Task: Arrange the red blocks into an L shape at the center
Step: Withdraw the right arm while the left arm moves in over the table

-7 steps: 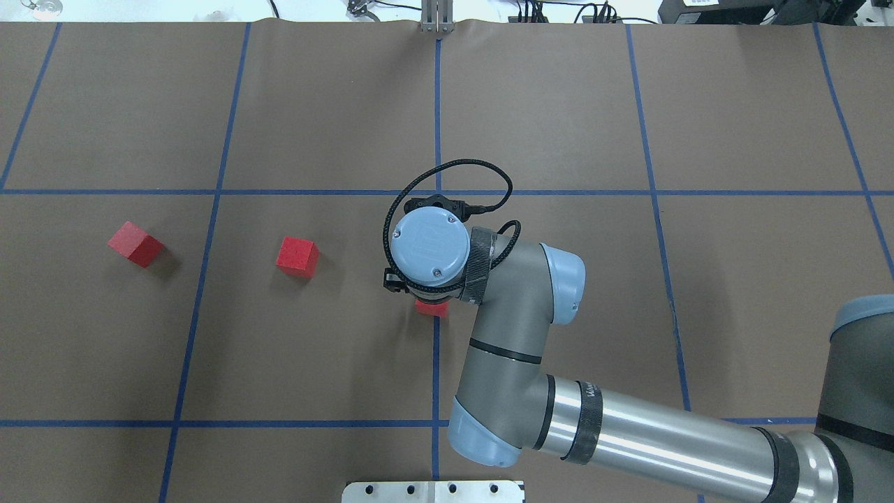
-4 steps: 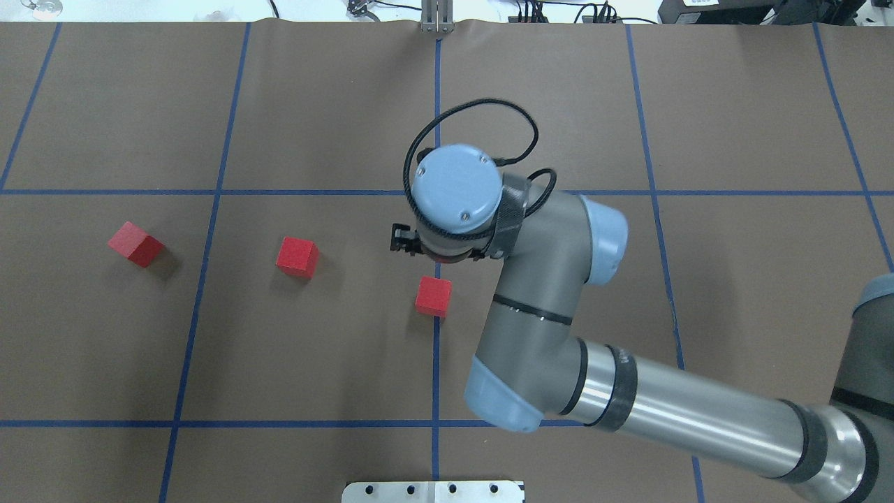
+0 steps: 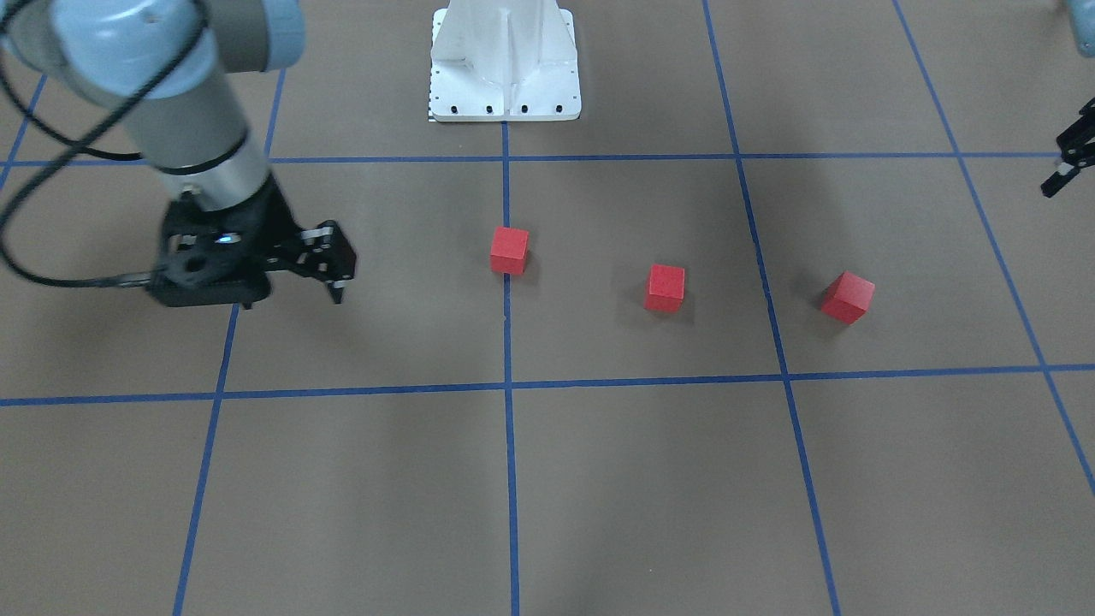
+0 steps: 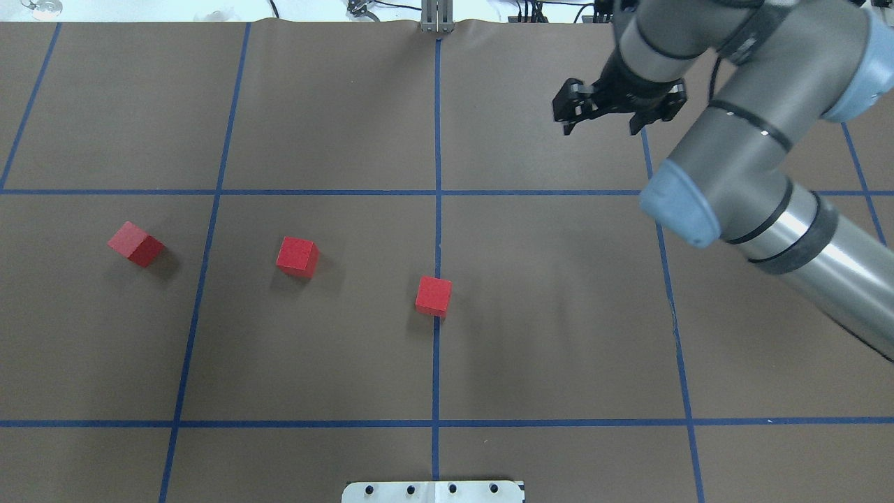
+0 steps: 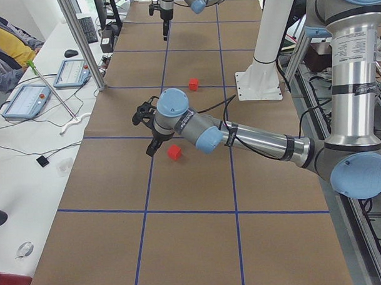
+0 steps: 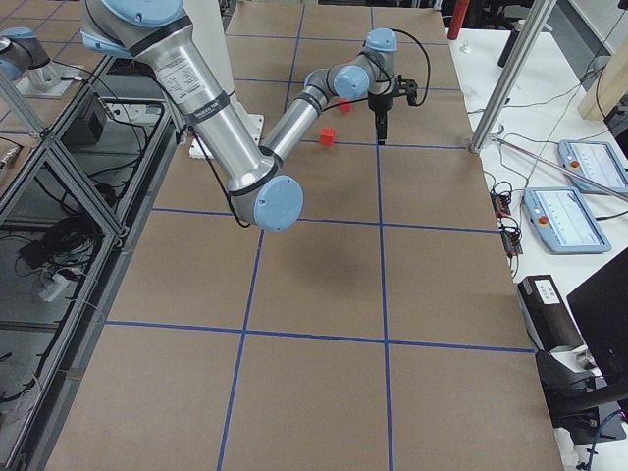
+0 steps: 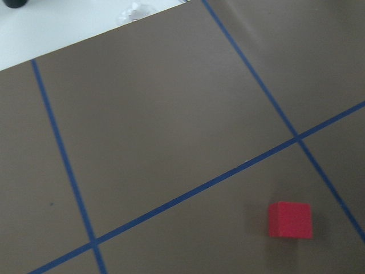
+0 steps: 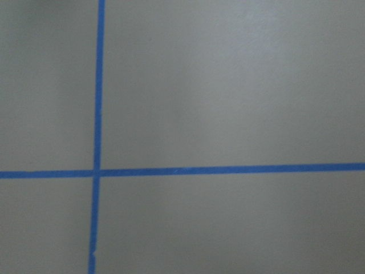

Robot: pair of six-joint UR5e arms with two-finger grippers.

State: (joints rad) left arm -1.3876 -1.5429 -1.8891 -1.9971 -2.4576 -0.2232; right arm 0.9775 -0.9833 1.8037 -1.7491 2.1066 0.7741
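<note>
Three red blocks lie apart in a rough row on the brown mat. One [image 4: 434, 295] sits on the centre grid line, one [image 4: 297, 256] is left of it, and one [image 4: 136, 244], turned at an angle, is far left. They also show in the front view [image 3: 510, 250] [image 3: 665, 287] [image 3: 848, 297]. My right gripper [image 4: 602, 124] is open and empty, raised over the far right part of the mat, well away from the blocks. My left gripper [image 3: 1068, 158] shows at the front view's right edge, and its fingers look spread in the exterior left view [image 5: 147, 128]. It hangs near the far-left block [image 5: 174, 153], which its wrist view also shows [image 7: 291, 220].
Blue tape lines divide the mat into large squares. The white robot base plate [image 4: 433, 491] is at the near edge. Operator tablets [image 5: 26, 101] and cables lie on the white bench beyond the mat's far edge.
My right gripper was down over the centre block, then lifted off it and swung away to the far right. The block stays on the centre line. The other two blocks have not moved.
</note>
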